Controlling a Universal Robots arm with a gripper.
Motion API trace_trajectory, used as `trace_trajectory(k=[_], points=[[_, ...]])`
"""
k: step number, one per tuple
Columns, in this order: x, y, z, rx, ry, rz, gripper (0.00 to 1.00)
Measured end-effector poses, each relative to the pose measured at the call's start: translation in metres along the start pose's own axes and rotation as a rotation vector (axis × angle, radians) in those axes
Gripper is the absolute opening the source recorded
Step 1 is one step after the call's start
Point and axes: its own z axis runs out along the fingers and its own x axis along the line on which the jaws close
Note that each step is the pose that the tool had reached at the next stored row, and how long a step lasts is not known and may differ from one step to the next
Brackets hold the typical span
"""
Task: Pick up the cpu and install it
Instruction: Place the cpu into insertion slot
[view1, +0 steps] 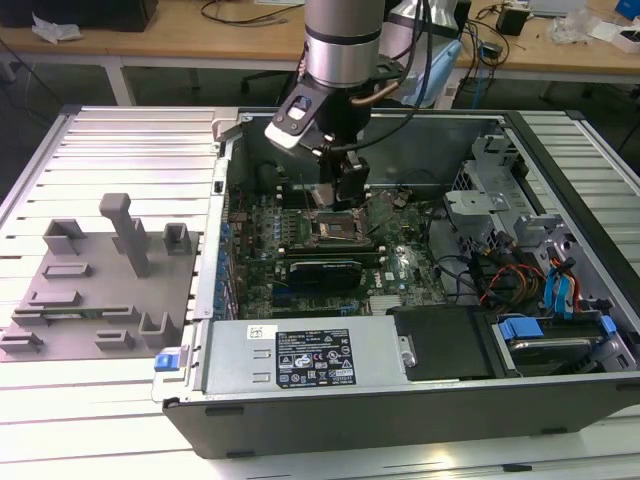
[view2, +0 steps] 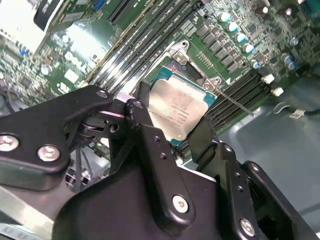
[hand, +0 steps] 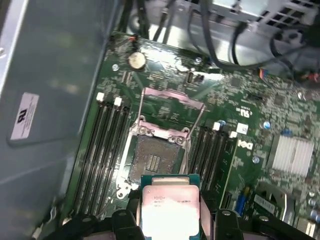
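One cpu (hand: 170, 207): clamped by its edges between the two fingers, silvery top facing up, green rim visible around the metal lid, hanging above the motherboard (hand: 250, 125) and apart from it.
Gripper (view2: 172, 122): clenched on the cpu, black fingers (view2: 150, 145) pressed to opposite sides of the chip. In the exterior view (view1: 347, 185), low inside the open computer case (view1: 420, 410), over the board.
Socket (hand: 154, 160): bare, contact field exposed, no chip seated. Metal load frame (hand: 170, 97) swung up and out of the way. Close beneath and just ahead of the cpu; exact alignment hard to tell.
Done, judging by the grip: pick-up finished, chip in the air by the socket.
Left, judging by the bare socket: seating and release; install not yet made.
First wrist view: looking down past the chip onto the open socket, memory slots (hand: 107, 145) on either side, so the offset between chip and socket is readable here.
Second wrist view: looking along the fingers from behind, grip on both edges plain, socket partly hidden under the cpu.
Exterior view: arm, whole case and a grey fixture plate (view1: 90, 290) on the table at the exterior view's left. Height of the gripper over the board readable here.
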Motion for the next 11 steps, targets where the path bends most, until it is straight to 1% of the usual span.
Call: trace_trajectory(k=[7, 9, 11], points=[[0.0, -0.0001, 0.0005, 0.0043, -0.0045, 0.141, 0.55], [0.0, -0.0001, 0.0007, 0.0054, -0.0057, 0.172, 0.55], [0.0001, 0.0, 0.0012, 0.0058, -0.0062, 0.193, 0.55]])
